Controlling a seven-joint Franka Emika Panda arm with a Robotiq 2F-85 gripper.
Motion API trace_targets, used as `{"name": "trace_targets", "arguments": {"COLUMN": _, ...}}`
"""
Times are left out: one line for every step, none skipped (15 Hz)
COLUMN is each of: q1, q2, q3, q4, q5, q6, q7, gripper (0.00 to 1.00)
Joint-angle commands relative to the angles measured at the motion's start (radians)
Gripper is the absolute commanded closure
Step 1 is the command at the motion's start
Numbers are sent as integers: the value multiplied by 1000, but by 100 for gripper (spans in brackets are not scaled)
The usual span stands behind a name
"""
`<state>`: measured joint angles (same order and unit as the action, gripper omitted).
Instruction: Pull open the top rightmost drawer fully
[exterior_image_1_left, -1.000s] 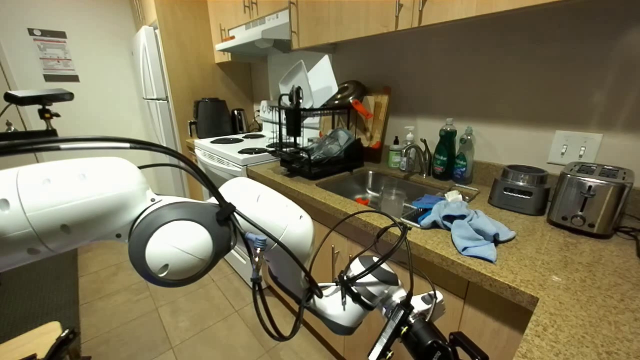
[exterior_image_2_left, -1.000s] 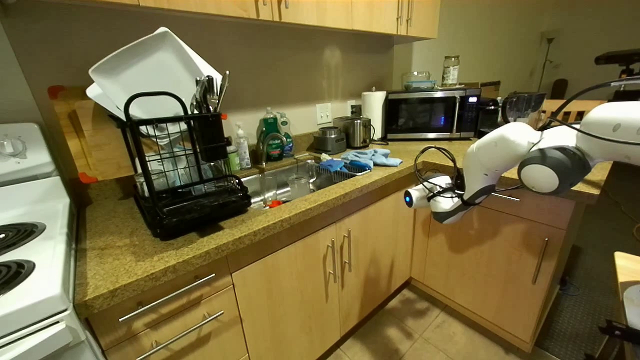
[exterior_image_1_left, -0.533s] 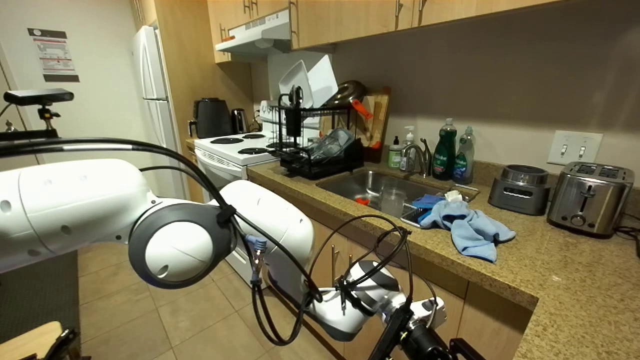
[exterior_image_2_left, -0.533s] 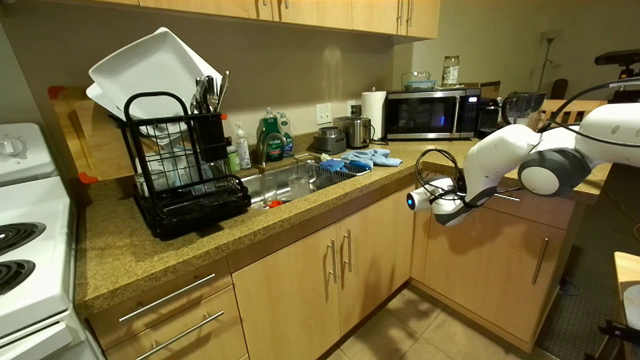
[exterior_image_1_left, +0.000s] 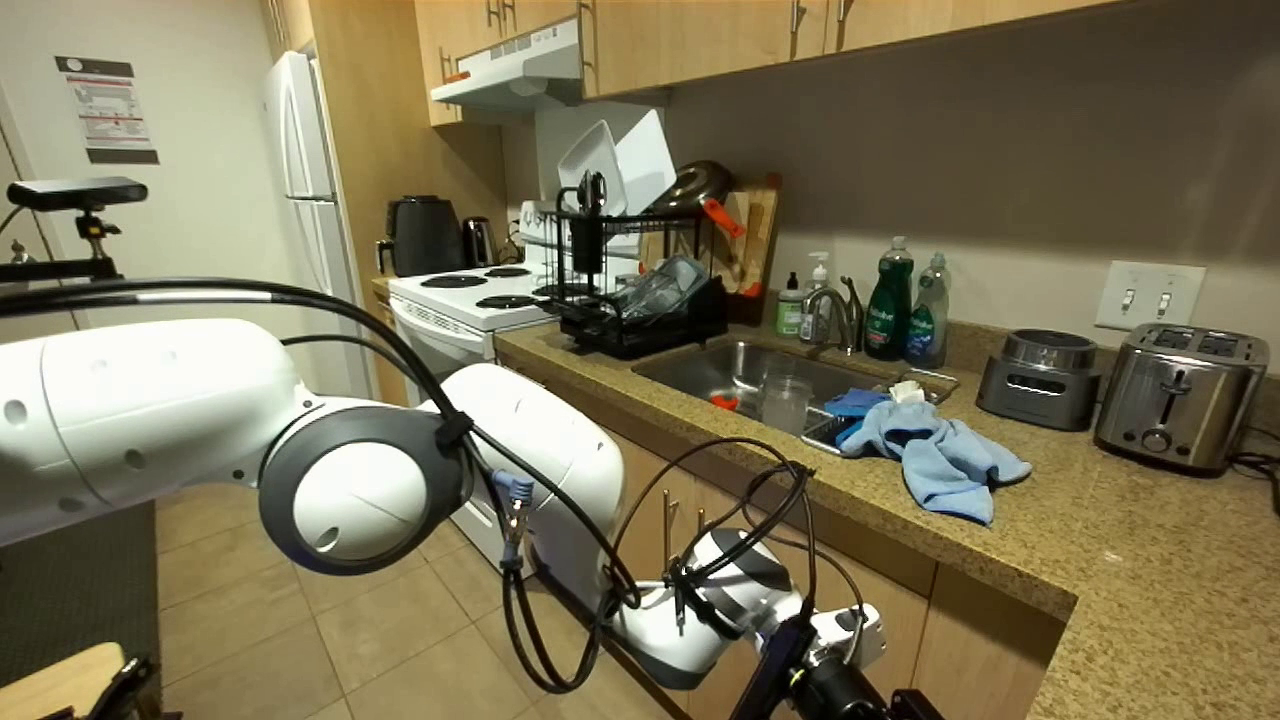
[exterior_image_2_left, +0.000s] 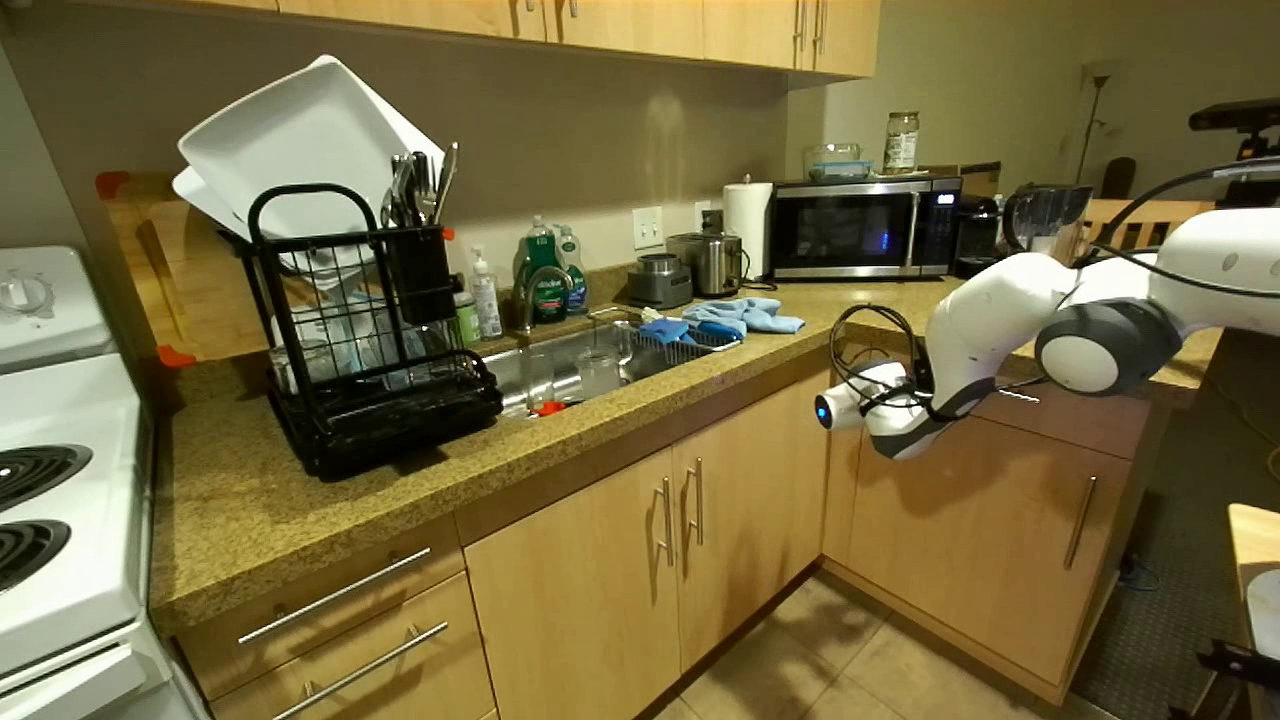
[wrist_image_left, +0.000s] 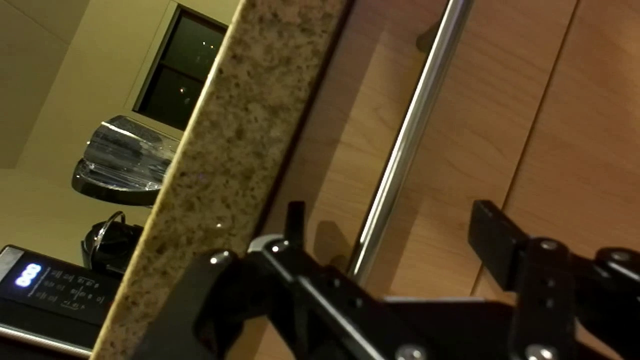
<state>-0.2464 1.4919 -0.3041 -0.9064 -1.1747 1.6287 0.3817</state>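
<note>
Counter (wrist_image_left: 265, 120): speckled edge, diag. in wrist view. Top R-most drawer (wrist_image_left: 470, 130) directly under ctr, closed. Gripper (wrist_image_left: 390, 225) near ctr edge. Bar hdl (wrist_image_left: 416, 125) below ctr edge, ~parallel. Fingers (wrist_image_left: 495, 245) released, spread wide; hdl shows betw. them w/ room each side.

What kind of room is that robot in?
It's a kitchen, probably in somebody's home. You can tell from the white stove, the metal sink and the black dish rack standing beside the sink.
</note>
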Motion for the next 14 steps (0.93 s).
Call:
{"name": "trace_targets", "arguments": {"q1": 13, "q2": 0, "q3": -11, "q4": -21, "q5": -11, "q6": -19, "q7": 5, "gripper": 47}}
{"name": "trace_targets", "arguments": {"q1": 13, "q2": 0, "q3": -11, "q4": -21, "q5": -11, "q6": -21, "q7": 4, "gripper": 53}}
{"name": "trace_targets", "arguments": {"q1": 12, "q2": 0, "q3": -11, "q4": -21, "q5": -10, "q6": -22, "q7": 4, "gripper": 59}}
{"name": "trace_targets", "arguments": {"q1": 11, "q2": 0, "q3": -11, "q4": -20, "q5": -9, "q6": -22, "q7": 2, "gripper": 66}}
{"name": "trace_targets", "arguments": {"q1": 11, "q2": 0, "q3": -11, "q4": -20, "q5": -9, "q6": -23, "q7": 1, "gripper": 72}}
{"name": "trace_targets", "arguments": {"q1": 10, "q2": 0, "q3": -11, "q4": -20, "q5": -8, "q6": -25, "q7": 0, "gripper": 80}}
{"name": "trace_targets", "arguments": {"q1": 11, "q2": 0, "q3": -11, "q4": -20, "q5": -9, "q6": -28, "q7": 1, "gripper": 85}}
{"name": "trace_targets", "arguments": {"q1": 14, "q2": 0, "q3": -12, "q4": -20, "q5": -13, "q6": -33, "q7": 5, "gripper": 92}}
{"name": "trace_targets", "arguments": {"q1": 19, "q2": 0, "q3": -12, "q4": -23, "q5": -20, "q6": -35, "q7": 8, "gripper": 98}}
{"name": "trace_targets", "arguments": {"q1": 23, "q2": 0, "q3": -10, "q4": -26, "q5": -23, "q6": -34, "q7": 20, "gripper": 97}}
{"name": "trace_targets", "arguments": {"q1": 27, "q2": 0, "q3": -9, "q4": -30, "q5": -25, "q6": -33, "q7": 26, "gripper": 94}}
{"name": "trace_targets", "arguments": {"q1": 31, "q2": 0, "q3": -8, "q4": -33, "q5": -27, "q6": -32, "q7": 32, "gripper": 95}}
{"name": "trace_targets", "arguments": {"q1": 36, "q2": 0, "q3": -7, "q4": -38, "q5": -30, "q6": -32, "q7": 38, "gripper": 95}}
{"name": "trace_targets", "arguments": {"q1": 42, "q2": 0, "q3": -6, "q4": -43, "q5": -35, "q6": -32, "q7": 47, "gripper": 94}}
